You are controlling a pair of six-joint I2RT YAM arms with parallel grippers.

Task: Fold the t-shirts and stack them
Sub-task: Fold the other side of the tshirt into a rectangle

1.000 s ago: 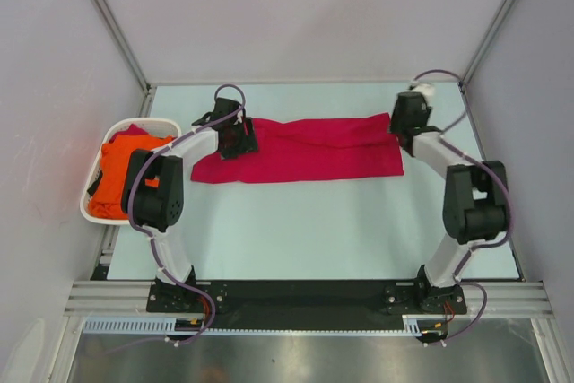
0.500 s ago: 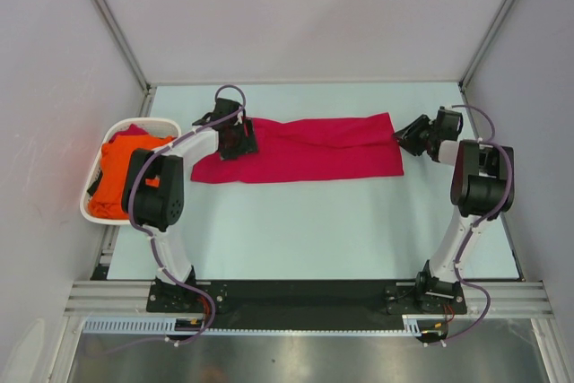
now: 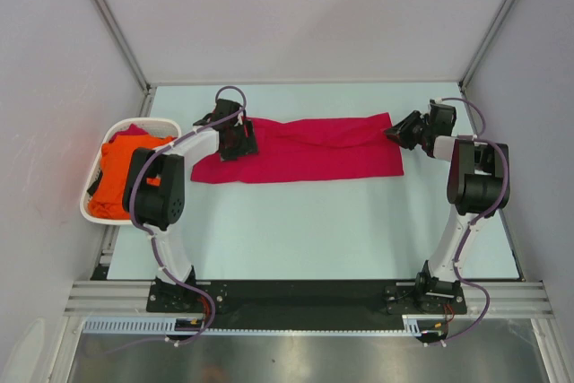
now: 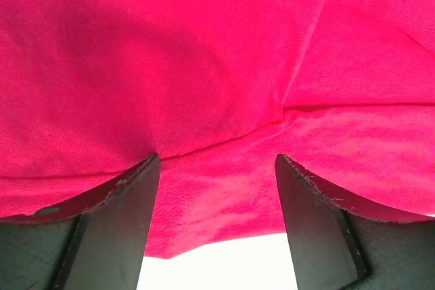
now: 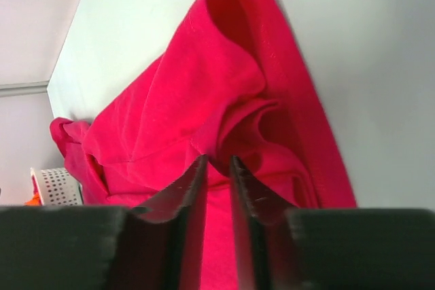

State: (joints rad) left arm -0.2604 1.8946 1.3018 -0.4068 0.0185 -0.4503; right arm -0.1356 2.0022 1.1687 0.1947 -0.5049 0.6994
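Note:
The crimson t-shirt (image 3: 314,154) lies spread in a long band across the far half of the table. My left gripper (image 3: 240,143) hovers over its left end. In the left wrist view the gripper (image 4: 216,161) is open, with the red cloth (image 4: 204,66) under and between the wide-apart fingers. My right gripper (image 3: 395,134) is at the shirt's far right corner. In the right wrist view it (image 5: 218,159) is shut on a raised fold of the crimson cloth (image 5: 204,86). The orange t-shirt (image 3: 117,177) lies bunched in the basket at the left.
The white oval basket (image 3: 90,213) sits off the table's left edge and also shows small in the right wrist view (image 5: 54,185). A bit of red cloth (image 3: 134,130) shows at the basket's far end. Grey walls and metal posts close in the table on three sides.
The right arm has folded its elbow in and dropped its gripper low at the shirt's right edge. It then slid left onto the far right corner. The left arm has not moved.

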